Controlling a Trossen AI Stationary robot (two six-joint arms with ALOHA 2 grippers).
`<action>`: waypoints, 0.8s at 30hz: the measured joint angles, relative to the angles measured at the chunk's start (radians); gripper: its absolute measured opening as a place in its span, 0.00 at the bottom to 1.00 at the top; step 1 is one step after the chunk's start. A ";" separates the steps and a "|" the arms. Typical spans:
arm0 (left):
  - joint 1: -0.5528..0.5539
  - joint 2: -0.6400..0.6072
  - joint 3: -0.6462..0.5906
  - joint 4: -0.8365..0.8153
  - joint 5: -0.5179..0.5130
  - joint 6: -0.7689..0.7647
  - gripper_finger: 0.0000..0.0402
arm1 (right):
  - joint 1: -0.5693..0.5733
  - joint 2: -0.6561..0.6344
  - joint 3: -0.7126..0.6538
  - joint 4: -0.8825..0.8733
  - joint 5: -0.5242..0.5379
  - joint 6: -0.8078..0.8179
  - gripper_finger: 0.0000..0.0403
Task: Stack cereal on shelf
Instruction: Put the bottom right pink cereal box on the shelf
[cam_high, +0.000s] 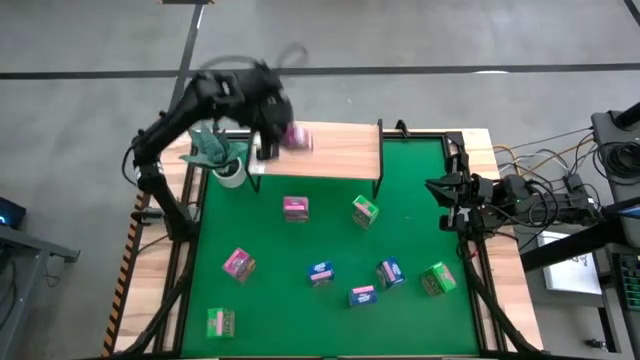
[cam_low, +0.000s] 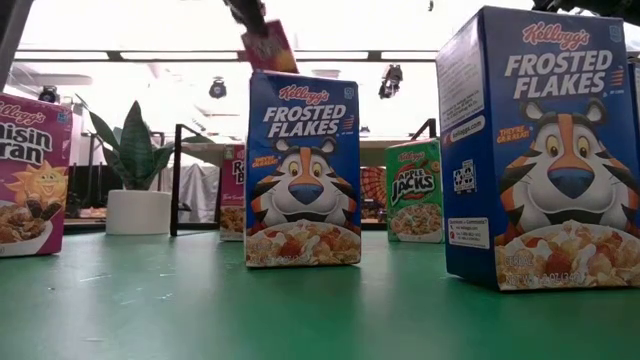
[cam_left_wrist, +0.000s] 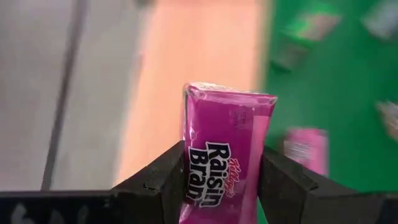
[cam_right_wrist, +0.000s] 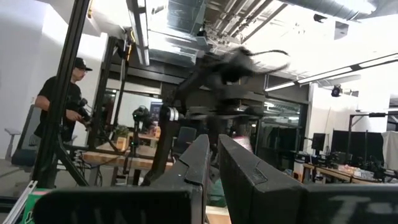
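So the green table mat (cam_high: 400, 200) holds eight small boxes right now, all scattered loose, nothing stacked. Starting from the near edge in the high view: a green cereal box (cam_high: 220, 321) sits at about 7 o'clock. A blue Frosted Flakes box (cam_high: 362, 296) is at roughly 6 o'clock, with two more blue ones just above it, one (cam_high: 321, 273) toward the middle and one (cam_high: 389, 272) a bit to the right. Another green box (cam_high: 437, 279) is at 4 o'clock. A pink Raisin Bran box (cam_high: 238, 264) lies tilted at 8 o'clock. Farther back, a second pink box (cam_high: 295, 208) stands near 11 o'clock, and a green Apple Jacks box (cam_high: 365, 211) stands near 1 o'clock.

Behind those is the wide light-wood plank shelf (cam_high: 335, 150) along the far edge, with nothing resting on its surface that I can make out. A white pot with a green plant (cam_high: 222, 160) sits at its left end.

The left gripper (cam_high: 283, 137) is up over the left part of the shelf, fingers (cam_left_wrist: 163, 177) clamped on both sides of the third pink Raisin Bran box (cam_left_wrist: 225, 162), which is held above the wood.

The right gripper (cam_high: 436, 187) is parked at the mat's right edge, 2 o'clock, its fingers (cam_right_wrist: 199, 162) nearly together with only a narrow gap and nothing between them.
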 joint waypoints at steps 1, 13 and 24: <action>0.049 -0.001 0.000 0.000 0.000 -0.008 0.38 | 0.000 0.000 0.000 0.000 0.005 0.000 0.07; 0.346 0.007 -0.086 0.038 0.030 -0.003 0.37 | 0.000 0.000 0.000 -0.007 0.007 -0.036 0.07; 0.329 0.021 -0.198 0.047 0.176 0.182 0.33 | 0.000 0.000 0.000 -0.007 0.007 -0.042 0.07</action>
